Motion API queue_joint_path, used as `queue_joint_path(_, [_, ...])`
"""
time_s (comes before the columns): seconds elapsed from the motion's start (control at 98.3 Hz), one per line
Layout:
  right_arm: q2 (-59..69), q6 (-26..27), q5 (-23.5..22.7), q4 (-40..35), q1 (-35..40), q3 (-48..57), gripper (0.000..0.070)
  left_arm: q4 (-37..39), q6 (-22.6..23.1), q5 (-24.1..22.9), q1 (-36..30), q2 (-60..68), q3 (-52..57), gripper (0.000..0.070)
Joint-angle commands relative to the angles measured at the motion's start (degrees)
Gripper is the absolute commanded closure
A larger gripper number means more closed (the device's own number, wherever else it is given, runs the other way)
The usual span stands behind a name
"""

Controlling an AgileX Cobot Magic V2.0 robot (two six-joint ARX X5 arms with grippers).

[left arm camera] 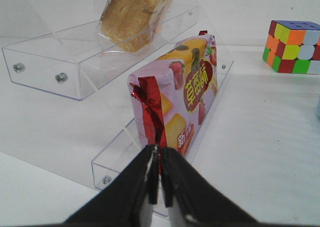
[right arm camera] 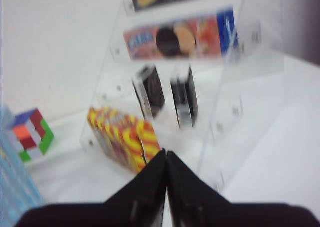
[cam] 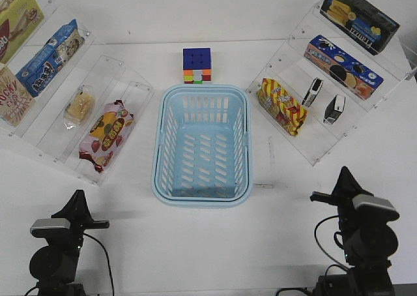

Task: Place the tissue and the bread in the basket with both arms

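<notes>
Nothing of the task is done yet: the basket (cam: 202, 146) stands in the middle of the table with no bread or tissue in it, and both arms sit low at the near edge, well apart from the shelves. The left gripper (left arm camera: 156, 152) has its jaws together on nothing, pointing at the strawberry-print snack bag (left arm camera: 182, 94) on the lowest step of the left rack (cam: 133, 87); the bread (cam: 79, 107), golden in its clear wrapper, lies one step higher on that rack, just behind the bag. The right gripper (right arm camera: 166, 154) is likewise closed and empty, aimed at the right rack (cam: 313, 159), where two black-and-white tissue packs stand upright side by side on the middle step, one tissue (cam: 313, 92) nearer the basket and a second pack (cam: 335, 109) beside it, above a yellow-and-red snack bag (cam: 282, 105). By my judgement this is the opening reach. The next move calls for each gripper to open, the left to rise past the strawberry bag to the bread, the right to clear the snack bag and pick one pack without knocking its neighbour.
</notes>
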Motion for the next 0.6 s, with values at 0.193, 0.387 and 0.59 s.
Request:
queue_joint_path(0.193, [29.07, -7.69, -1.4, -2.91, 0.0, 18.32, 0.0207, 0.66, 0.5, 0.17, 0.07, -0.11, -1.16, 0.0699])
queue_joint_path(0.387, [45.33, -10.93, 1.84, -2.01, -0.42, 29.07, 0.0218, 0.66, 0.48, 0.15, 0.07, -0.11, -1.16, 0.0699])
queue_joint_path(0.59, [57.66, -11.3, 2.75, -1.55, -3.26, 36.83, 0.0218, 0.66, 0.48, 0.17, 0.07, -0.11, -1.16, 0.0699])
